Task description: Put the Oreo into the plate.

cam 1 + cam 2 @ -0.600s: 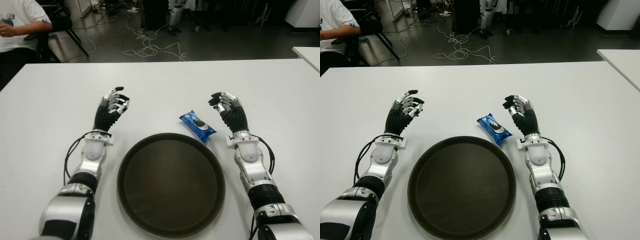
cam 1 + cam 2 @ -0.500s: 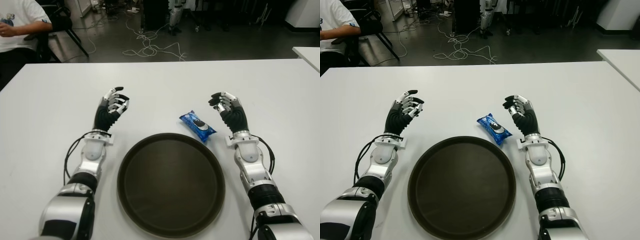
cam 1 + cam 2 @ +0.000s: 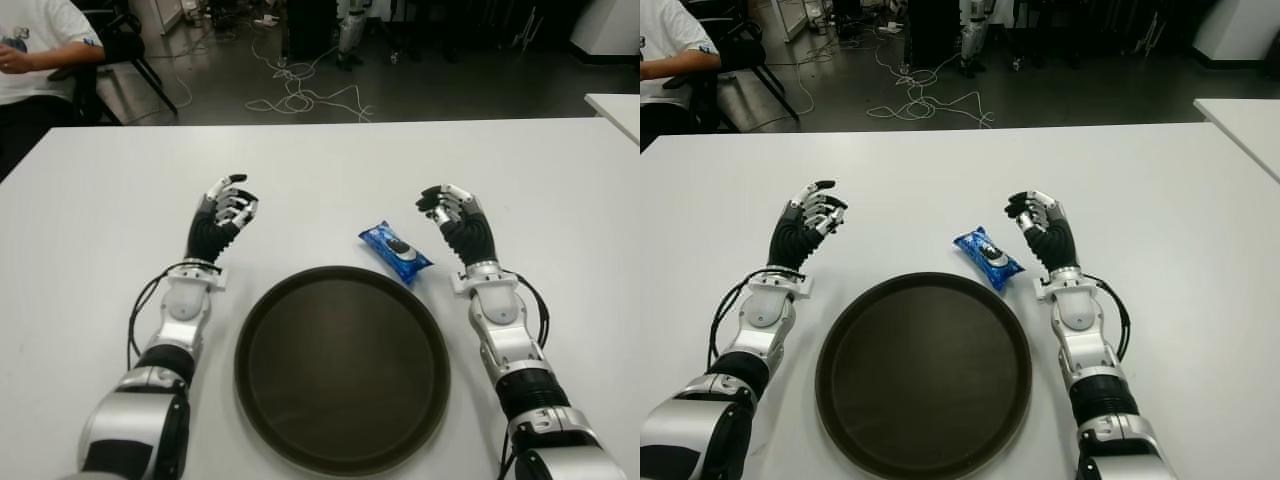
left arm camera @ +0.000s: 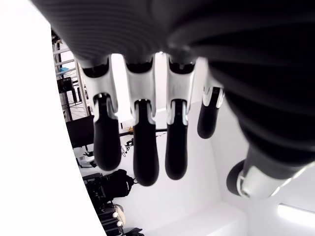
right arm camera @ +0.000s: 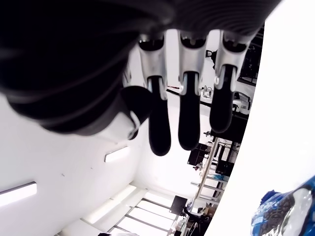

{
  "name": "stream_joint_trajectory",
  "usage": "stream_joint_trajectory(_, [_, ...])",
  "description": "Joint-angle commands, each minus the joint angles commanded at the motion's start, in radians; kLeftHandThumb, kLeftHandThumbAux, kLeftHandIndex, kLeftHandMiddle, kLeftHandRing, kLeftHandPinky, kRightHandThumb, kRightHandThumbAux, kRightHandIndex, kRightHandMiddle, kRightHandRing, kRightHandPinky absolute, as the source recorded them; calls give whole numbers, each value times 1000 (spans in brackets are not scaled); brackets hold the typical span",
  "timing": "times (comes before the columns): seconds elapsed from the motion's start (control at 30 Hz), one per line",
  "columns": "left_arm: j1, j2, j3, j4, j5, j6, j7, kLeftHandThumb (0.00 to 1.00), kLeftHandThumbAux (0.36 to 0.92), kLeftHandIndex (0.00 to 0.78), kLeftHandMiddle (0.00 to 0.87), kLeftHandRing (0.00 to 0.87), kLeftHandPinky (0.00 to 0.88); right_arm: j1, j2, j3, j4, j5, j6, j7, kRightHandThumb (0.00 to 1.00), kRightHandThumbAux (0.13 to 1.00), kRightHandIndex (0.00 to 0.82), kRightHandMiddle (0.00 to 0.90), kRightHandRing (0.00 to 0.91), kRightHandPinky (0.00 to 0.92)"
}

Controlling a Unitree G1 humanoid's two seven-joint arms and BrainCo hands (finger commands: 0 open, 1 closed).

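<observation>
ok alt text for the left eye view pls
A blue Oreo packet lies on a white table just beyond the rim of an empty dark round plate. The open right robot hand is beside the packet; the open left robot hand is across the plate.

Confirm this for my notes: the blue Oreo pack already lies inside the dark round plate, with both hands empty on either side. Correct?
Not quite. The Oreo pack lies on the white table, just beyond the plate rim toward the right hand, not inside it; the left eye view shows this. The rest holds: the left hand and the right hand are empty on either side.
</observation>
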Motion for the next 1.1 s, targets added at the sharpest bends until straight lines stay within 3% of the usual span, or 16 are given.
stream_joint_trajectory(0.4, [0,5,-12,4,28,-4,45,371,583,220,427,483,543,-5,-6,1,23,-12,-25,-10,827,689,388,469,396,390])
stream_joint_trajectory(1.1, [5,1,-13,0,23,-14,52,382,600,219,422,486,542,0,-4,0,13,-8,-23,-11,832,684,414,455,396,391])
